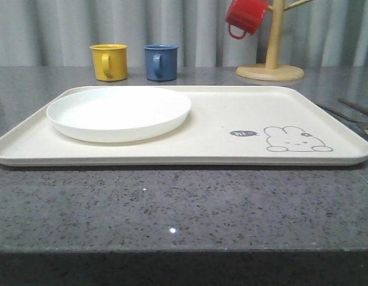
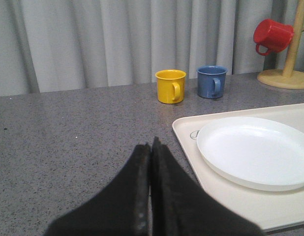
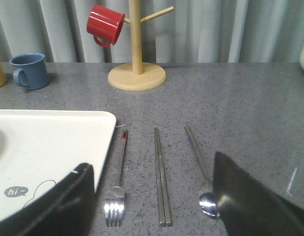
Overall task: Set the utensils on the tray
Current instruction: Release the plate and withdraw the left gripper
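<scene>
Take the tray point(image 1: 243, 119) as your reference. It lies flat on the grey speckled worktop point(image 1: 184, 208), with the white plate point(image 1: 118, 112) resting on its left half and the rabbit drawing on the bare right half. That bare half is likely the intended target area.

The utensils lie on the worktop just beside the tray's right edge, none on it yet. The fork point(image 3: 117, 184) is nearest the tray, the chopsticks point(image 3: 160, 174) come next, and the spoon point(image 3: 201, 169) lies farthest out. All three run parallel with clear gaps between them (a layout that probably lets you pick each one singly).

The right gripper point(image 3: 152, 206) hovers over the utensils with its fingers spread wide, roughly centred on the chopsticks. The left gripper point(image 2: 151, 196) sits beyond the tray's left edge, fingers pressed together and holding nothing.

Behind the tray stand a yellow mug point(image 1: 109, 61) and a blue mug point(image 1: 160, 62), plus a wooden mug tree point(image 1: 271, 59) carrying a red mug point(image 1: 245, 16). A grey curtain closes off the background.
</scene>
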You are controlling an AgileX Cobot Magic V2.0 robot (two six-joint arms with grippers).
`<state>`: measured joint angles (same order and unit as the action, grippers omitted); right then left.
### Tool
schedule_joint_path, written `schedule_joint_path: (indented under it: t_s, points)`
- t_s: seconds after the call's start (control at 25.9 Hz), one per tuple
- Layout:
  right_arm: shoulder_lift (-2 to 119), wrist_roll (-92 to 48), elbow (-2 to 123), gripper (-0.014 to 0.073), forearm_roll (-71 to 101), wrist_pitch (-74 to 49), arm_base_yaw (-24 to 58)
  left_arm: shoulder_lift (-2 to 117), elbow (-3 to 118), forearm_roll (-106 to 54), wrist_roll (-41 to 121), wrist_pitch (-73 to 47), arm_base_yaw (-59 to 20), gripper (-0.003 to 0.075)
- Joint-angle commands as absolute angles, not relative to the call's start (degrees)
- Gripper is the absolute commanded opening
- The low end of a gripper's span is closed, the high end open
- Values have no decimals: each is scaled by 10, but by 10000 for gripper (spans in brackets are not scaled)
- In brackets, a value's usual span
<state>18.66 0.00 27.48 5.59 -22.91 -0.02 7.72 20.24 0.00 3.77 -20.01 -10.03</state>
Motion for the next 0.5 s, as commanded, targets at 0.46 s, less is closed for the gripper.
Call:
schedule_joint_path:
  t_s: [0.46]
  points:
    - [203,-8,301,496,58,-176,-5,83,217,0,34,-155,-101,-19]
